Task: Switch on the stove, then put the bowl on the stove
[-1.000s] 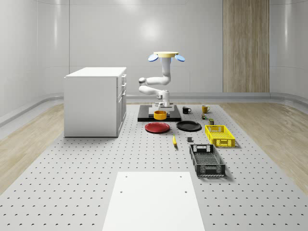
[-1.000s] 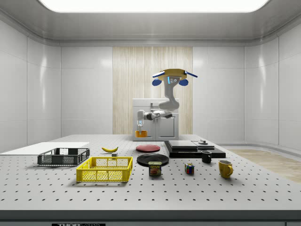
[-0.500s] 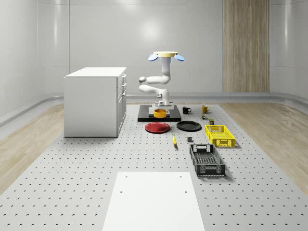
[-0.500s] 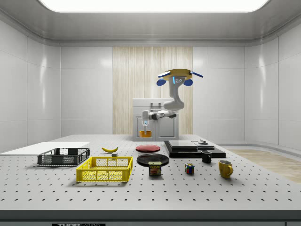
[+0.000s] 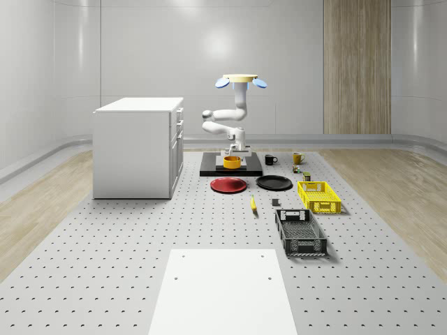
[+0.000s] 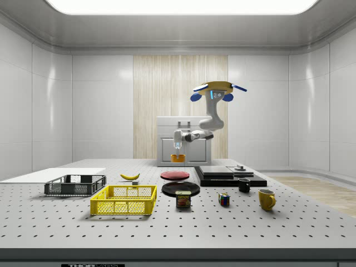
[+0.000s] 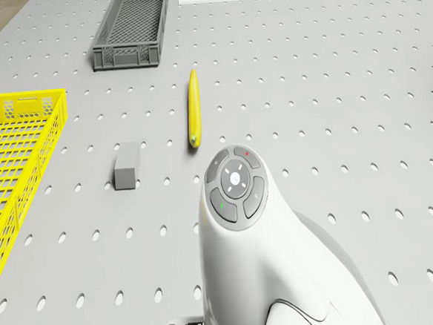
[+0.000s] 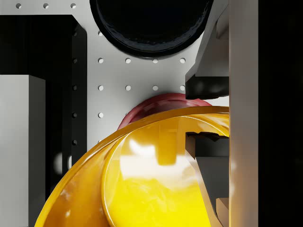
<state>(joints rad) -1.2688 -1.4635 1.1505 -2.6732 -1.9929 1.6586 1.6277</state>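
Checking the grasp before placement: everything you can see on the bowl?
The bowl is glossy orange-yellow, round, open side up, empty, looking like glazed ceramic or plastic. The gripper clamps its rim, one finger inside the wall. It hangs in the air, carried level; in the side view it is above the table, short of the stove, while the drone hovers above.

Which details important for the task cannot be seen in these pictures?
- Stove on or off: knob too small in the whole-scene and side views.
- Height of the bowl above the stove: too small in the side view; the whole-scene view gives no depth.
- Red plate, wrist view: mostly hidden behind the bowl.
- Tool, wrist view: only partly in view.
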